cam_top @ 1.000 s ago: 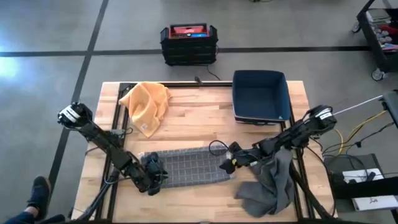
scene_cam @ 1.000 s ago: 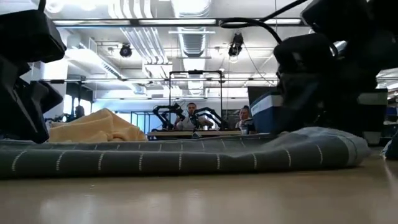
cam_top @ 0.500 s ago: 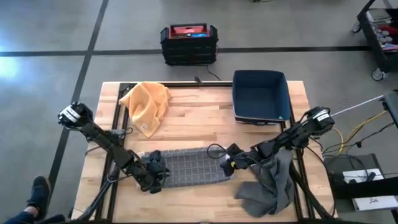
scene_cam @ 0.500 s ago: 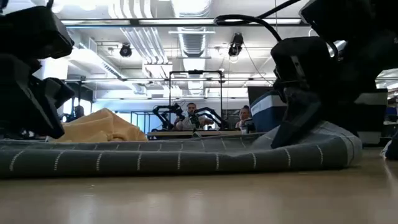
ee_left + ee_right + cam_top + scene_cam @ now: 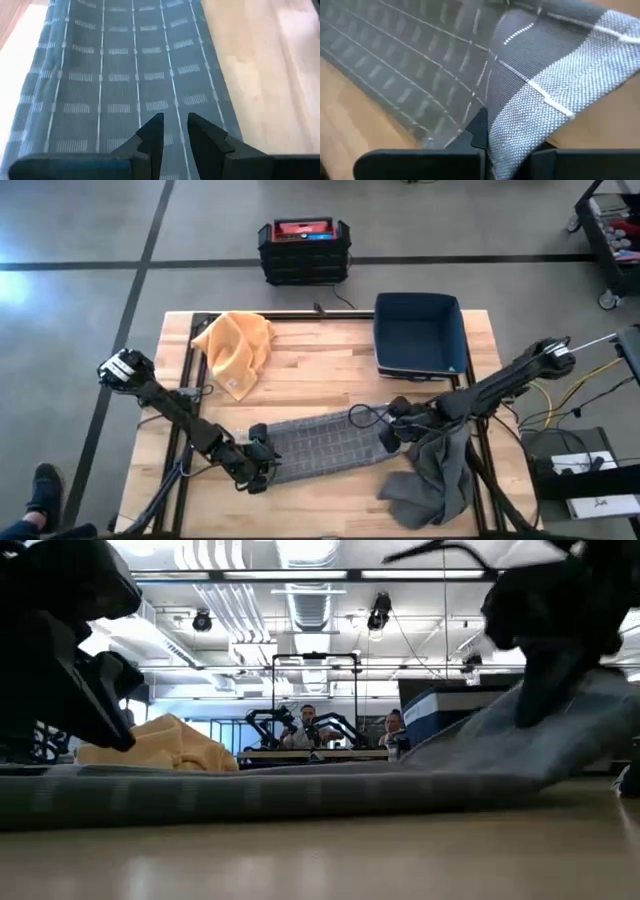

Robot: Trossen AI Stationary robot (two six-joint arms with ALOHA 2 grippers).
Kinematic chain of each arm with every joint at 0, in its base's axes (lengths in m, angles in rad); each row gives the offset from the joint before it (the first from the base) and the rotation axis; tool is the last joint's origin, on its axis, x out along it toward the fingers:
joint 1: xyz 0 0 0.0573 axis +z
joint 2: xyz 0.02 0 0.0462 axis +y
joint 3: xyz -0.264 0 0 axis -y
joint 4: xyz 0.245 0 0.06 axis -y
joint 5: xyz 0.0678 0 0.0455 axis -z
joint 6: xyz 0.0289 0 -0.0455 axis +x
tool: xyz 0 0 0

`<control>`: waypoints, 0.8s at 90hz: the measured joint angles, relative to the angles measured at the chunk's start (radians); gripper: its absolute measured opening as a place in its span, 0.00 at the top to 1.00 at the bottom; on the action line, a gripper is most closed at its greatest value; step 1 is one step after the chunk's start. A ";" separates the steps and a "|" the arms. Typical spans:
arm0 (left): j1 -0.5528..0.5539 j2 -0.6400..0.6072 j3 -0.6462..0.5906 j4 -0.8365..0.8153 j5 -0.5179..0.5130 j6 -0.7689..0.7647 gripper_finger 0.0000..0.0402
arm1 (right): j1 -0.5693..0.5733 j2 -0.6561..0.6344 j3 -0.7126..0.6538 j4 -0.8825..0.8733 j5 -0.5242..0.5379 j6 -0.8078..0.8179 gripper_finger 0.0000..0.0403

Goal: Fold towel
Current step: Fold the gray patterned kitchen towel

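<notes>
The grey checked towel (image 5: pixel 322 442) lies stretched left to right on the wooden table's near half. Its right end (image 5: pixel 560 720) is raised off the wood, and the rest lies flat. My left gripper (image 5: pixel 258 467) is at the towel's left end, its fingers (image 5: pixel 155 131) slightly apart just above the cloth. At the towel's right end my right gripper (image 5: pixel 390 432) is shut on the cloth. My left gripper hovers just above the towel's left end (image 5: pixel 172 107), coming from the table's left and slanting down. Its fingers are clear of the cloth. That end stays low on the table. My right gripper pinches the towel's right end (image 5: pixel 520 125) between its two fingers, coming from the table's right. The cloth bulges over one finger in a fold, and whether it is one layer or several I cannot tell. That end (image 5: pixel 575 705) is lifted clear, and the towel slopes down from it to the table.
A crumpled plain grey cloth (image 5: pixel 435 480) lies at the near right corner, just under my right arm. A yellow cloth (image 5: pixel 235 350) lies at the far left and a dark blue bin (image 5: pixel 420 335) at the far right. The wood between them is bare.
My right gripper has shut on the towel's right end, raised it and drawn it toward the table's right edge. The whole towel has slid right, and its right end is now off the wood. My left gripper has gone right with the left end.
</notes>
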 joint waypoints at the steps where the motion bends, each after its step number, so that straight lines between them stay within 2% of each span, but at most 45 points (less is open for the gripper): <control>1: 0.001 0.001 0.000 0.000 0.000 0.000 0.82 | 0.000 -0.005 0.005 -0.004 0.003 -0.003 1.00; 13: 0.015 0.014 0.001 0.001 -0.013 0.000 0.82 | -0.002 -0.015 0.065 0.008 0.030 -0.056 1.00; 28: 0.020 0.045 0.000 0.015 -0.018 -0.008 0.82 | -0.018 0.070 0.139 0.020 0.037 -0.106 1.00; 54: 0.021 0.077 0.000 0.047 -0.016 -0.023 0.82 | -0.046 0.321 0.388 0.029 0.036 -0.223 1.00; 72: 0.019 -0.002 0.000 0.022 -0.001 -0.023 0.82 | -0.062 0.513 0.615 0.012 0.036 -0.316 1.00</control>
